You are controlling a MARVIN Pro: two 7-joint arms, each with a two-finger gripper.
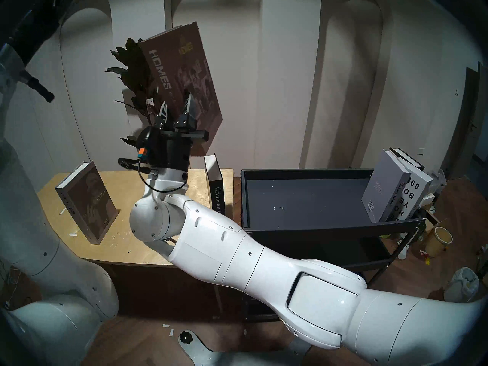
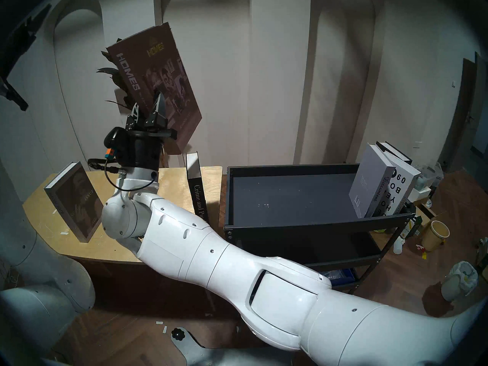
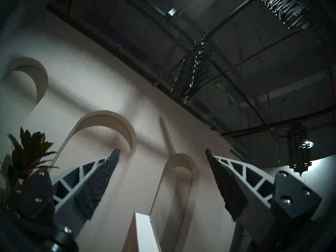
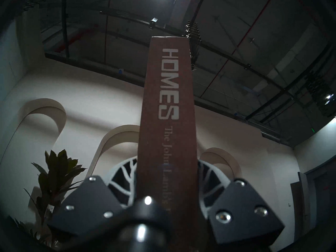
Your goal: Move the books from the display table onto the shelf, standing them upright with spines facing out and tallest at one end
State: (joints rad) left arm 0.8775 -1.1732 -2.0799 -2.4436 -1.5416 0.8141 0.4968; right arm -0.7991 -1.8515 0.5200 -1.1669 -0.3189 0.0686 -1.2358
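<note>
Right gripper (image 1: 177, 108) pinching brown Homes book (image 1: 182, 75) aloft above table (image 1: 126, 241), left gripper (image 3: 162, 151) spread, empty, two books standing below.

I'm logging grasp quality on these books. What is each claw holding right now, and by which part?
The right claw grips the brown Homes book across its spine near the lower end, one finger on each cover. The left claw is open and holds nothing.

Display table (image 1: 126, 241): light plywood, scuffed matt top. Shelf (image 1: 330, 226): black matt metal, bolted posts. "Homes" book (image 1: 182, 75): brown matt hardcover. Right arm (image 1: 237, 254): glossy white plastic shell.
</note>
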